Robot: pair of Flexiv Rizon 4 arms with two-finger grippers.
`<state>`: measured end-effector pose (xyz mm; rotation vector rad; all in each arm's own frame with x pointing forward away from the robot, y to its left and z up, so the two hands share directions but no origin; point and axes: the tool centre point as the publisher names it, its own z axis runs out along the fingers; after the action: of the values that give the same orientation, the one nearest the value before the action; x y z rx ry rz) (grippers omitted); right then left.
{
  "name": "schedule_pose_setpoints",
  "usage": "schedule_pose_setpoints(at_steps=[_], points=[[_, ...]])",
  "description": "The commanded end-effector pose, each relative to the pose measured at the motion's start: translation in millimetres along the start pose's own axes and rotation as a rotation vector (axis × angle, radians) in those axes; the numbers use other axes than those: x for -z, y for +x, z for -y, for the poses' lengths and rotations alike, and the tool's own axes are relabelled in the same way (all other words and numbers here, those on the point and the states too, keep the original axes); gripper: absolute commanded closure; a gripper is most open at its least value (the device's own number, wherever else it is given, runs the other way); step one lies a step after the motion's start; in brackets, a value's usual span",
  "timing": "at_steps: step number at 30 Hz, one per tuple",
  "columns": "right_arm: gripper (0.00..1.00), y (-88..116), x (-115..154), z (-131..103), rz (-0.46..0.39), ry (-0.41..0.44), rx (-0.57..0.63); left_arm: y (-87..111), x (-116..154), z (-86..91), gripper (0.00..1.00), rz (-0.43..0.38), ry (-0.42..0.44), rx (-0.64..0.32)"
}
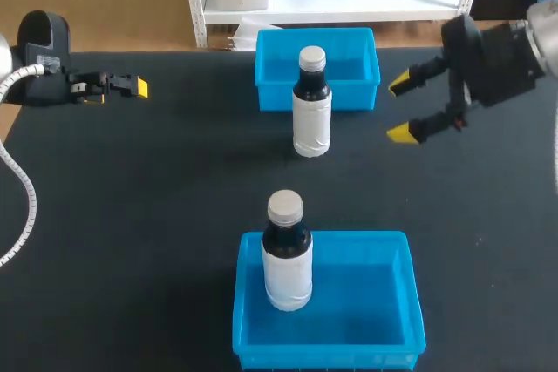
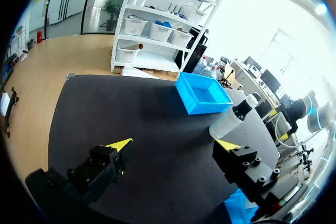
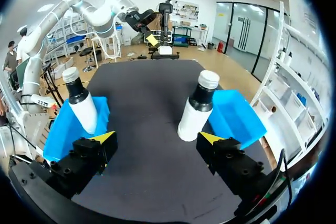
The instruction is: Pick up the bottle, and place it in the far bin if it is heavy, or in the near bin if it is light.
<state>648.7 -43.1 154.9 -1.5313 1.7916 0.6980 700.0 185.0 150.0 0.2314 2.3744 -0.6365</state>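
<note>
One white bottle with a dark neck and grey cap point(image 1: 312, 104) stands upright on the black table, just in front of the far blue bin point(image 1: 275, 93). A second bottle of the same kind point(image 1: 286, 252) stands inside the near blue bin point(image 1: 366, 307). My right gripper point(image 1: 404, 108) hovers open to the right of the standing bottle, apart from it. In the right wrist view that bottle point(image 3: 197, 109) is ahead of the open right gripper point(image 3: 156, 138), and the other bottle point(image 3: 81, 103) is off to the side. My left gripper point(image 1: 132, 87) waits open at the far left.
The left wrist view shows the open left gripper point(image 2: 176, 145) over bare black table, with the standing bottle point(image 2: 231, 119) and far bin point(image 2: 202, 94) well ahead. A wide stretch of black table lies between the two bins.
</note>
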Motion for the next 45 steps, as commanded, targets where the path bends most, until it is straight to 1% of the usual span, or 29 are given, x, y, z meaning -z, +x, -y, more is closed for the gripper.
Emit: schedule_pose_setpoints(at_steps=[1, 4, 10, 17, 22, 28, 35, 45], points=[[0.00, -3, -21, 47, 0.013, -0.055, 0.013, 0.0, 0, 0.0, 0.00, 0.000, 0.000, 0.000], [0.00, -5, -28, 63, 0.028, -0.063, 0.018, 0.0, 0, 0.0, 0.00, 0.000, 0.000, 0.000], [0.00, -10, -48, 88, 0.063, -0.092, 0.027, 0.0, 0, 0.0, 0.00, 0.000, 0.000, 0.000], [0.00, -16, -67, 102, 0.085, -0.108, 0.033, 0.0, 0, 0.0, 0.00, 0.000, 0.000, 0.000], [0.00, -25, -79, 104, 0.096, -0.119, 0.036, 0.0, 0, 0.0, 0.00, 0.000, 0.000, 0.000], [0.00, -36, -92, 97, 0.101, -0.136, 0.051, 0.0, 0, 0.0, 0.00, 0.000, 0.000, 0.000], [0.00, -44, -107, 92, 0.103, -0.156, 0.053, 0.0, 0, 0.0, 0.00, 0.000, 0.000, 0.000], [0.00, -51, -121, 96, 0.107, -0.166, 0.054, 0.0, 0, 0.0, 0.00, 0.000, 0.000, 0.000]])
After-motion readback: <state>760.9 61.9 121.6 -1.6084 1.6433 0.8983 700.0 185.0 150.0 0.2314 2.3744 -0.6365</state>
